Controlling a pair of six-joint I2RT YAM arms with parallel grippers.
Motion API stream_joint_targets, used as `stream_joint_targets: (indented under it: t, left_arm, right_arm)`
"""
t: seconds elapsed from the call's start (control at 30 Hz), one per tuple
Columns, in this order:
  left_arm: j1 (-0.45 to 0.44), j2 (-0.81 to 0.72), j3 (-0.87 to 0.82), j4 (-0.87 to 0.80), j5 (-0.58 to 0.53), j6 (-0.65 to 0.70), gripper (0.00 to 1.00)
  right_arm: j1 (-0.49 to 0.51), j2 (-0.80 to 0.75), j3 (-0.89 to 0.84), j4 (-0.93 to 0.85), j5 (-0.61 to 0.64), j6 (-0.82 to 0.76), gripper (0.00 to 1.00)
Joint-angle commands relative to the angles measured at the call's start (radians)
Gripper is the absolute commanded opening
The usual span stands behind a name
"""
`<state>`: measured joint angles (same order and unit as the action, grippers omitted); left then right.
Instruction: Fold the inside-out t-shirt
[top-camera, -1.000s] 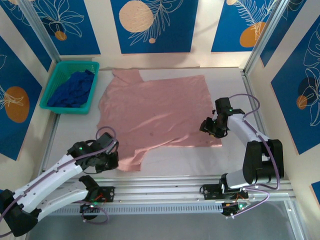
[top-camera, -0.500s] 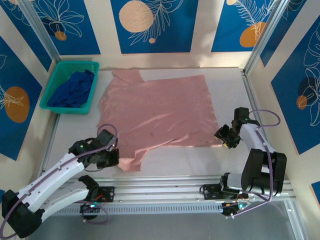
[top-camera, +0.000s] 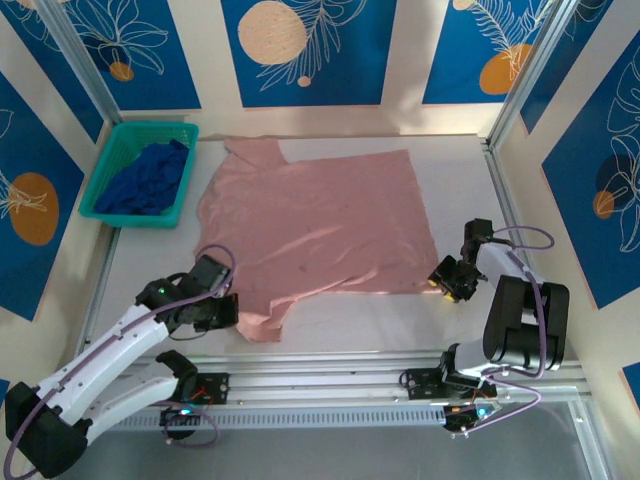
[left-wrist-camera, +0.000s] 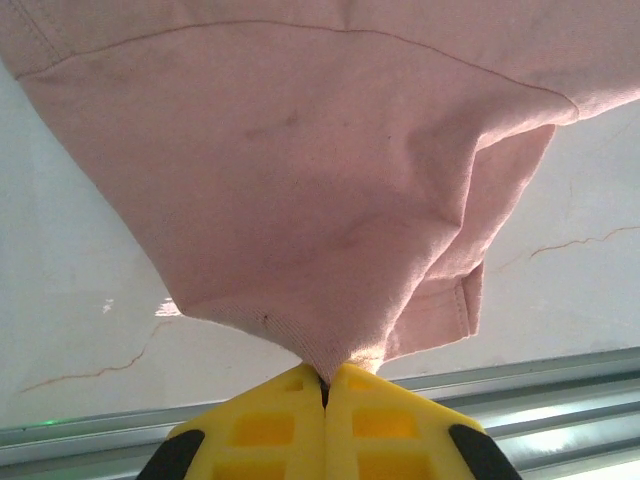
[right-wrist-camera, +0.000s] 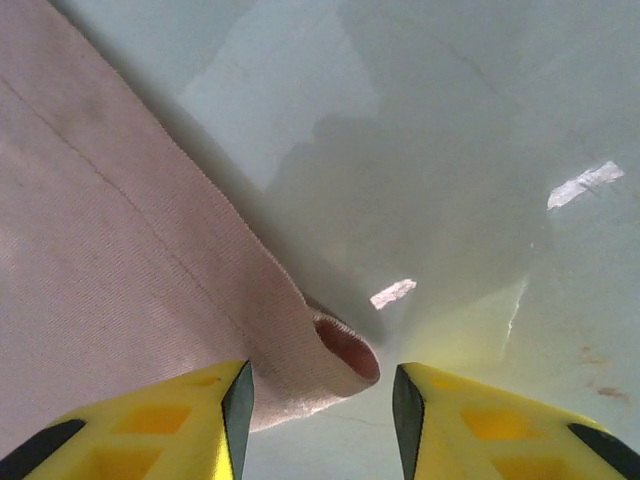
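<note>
Pink soft-cotton t-shirt (top-camera: 320, 225) rumpled | left gripper (left-wrist-camera: 325, 378) pinching it | right gripper (right-wrist-camera: 320, 385) parted

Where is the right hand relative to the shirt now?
Top view: the right hand sits at the t-shirt's near-right corner, right side of the table. Its wrist view shows open fingers straddling the curled hem corner.

We see a plain dusty-pink t-shirt (left-wrist-camera: 300, 170) ahead of the yellow-fingered left gripper (left-wrist-camera: 325, 376). Around the yellow-fingered right gripper (right-wrist-camera: 320, 375) the table (right-wrist-camera: 480, 150) is pale grey-white. Well beyond the left gripper, a teal basket (top-camera: 152, 126) holds a dark blue garment (top-camera: 148, 178).
</note>
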<state>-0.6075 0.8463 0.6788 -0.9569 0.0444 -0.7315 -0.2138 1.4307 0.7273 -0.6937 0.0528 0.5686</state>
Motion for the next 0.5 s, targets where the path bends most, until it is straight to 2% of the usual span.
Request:
stream_joint_targets:
  t: [0.0,0.13,0.37,0.47]
  left_arm:
    - [0.015,-0.012,0.03,0.003,0.001,0.028,0.0]
    - [0.021,-0.024,0.026,0.011,-0.006,0.031,0.0]
    - [0.025,-0.036,0.024,0.004,-0.004,0.029,0.0]
    - [0.025,-0.055,0.032,-0.019,-0.011,0.018,0.0]
  right_arm:
    - [-0.006,0.034,0.026,-0.009,-0.015,0.015,0.43]
    - [-0.009,0.066,0.037,-0.011,-0.022,0.013,0.37]
    - [-0.025,0.012,0.029,-0.004,-0.009,0.01,0.1]
    - [-0.025,-0.035,0.023,-0.003,-0.002,0.007,0.02]
